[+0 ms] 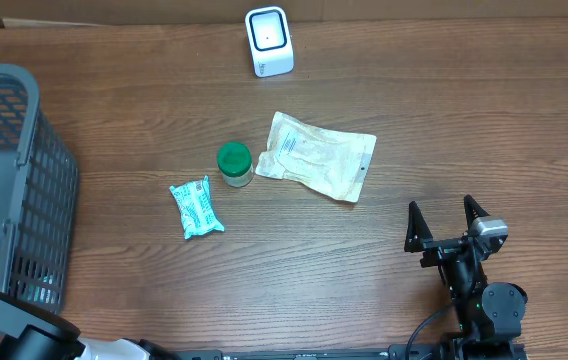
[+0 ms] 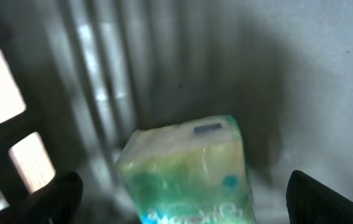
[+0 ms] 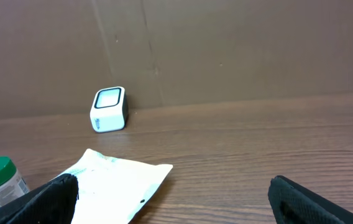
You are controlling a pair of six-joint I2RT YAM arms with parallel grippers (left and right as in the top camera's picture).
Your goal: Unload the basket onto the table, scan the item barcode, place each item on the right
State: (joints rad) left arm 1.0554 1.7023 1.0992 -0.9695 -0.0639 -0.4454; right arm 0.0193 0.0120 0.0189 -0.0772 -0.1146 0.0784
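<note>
A grey mesh basket [image 1: 39, 170] is seen at the left edge of the overhead frame. In the left wrist view its inside is shown. A blurred green-and-white wrapped pack [image 2: 186, 168] is set on the basket floor against the slatted wall, at the lower middle of the frame. The left gripper [image 2: 183, 180] is positioned over this pack with its fingers spread wide, one at each lower corner of the frame, and no contact with the pack is seen. Any barcode on the pack cannot be made out through the blur.

On the wooden table [image 1: 264, 290], a white scanner [image 1: 269, 40] is stood at the upper middle of the overhead frame. A crumpled white pouch [image 1: 319, 155] is laid flat at the centre, with a green-lidded jar [image 1: 234, 163] just beside its left end. A green-and-white packet [image 1: 196, 207] is placed below and left of the jar, apart from it. The right gripper [image 1: 442, 208] is found at the lower right, spread wide with nothing between its fingers, well apart from the pouch.
</note>
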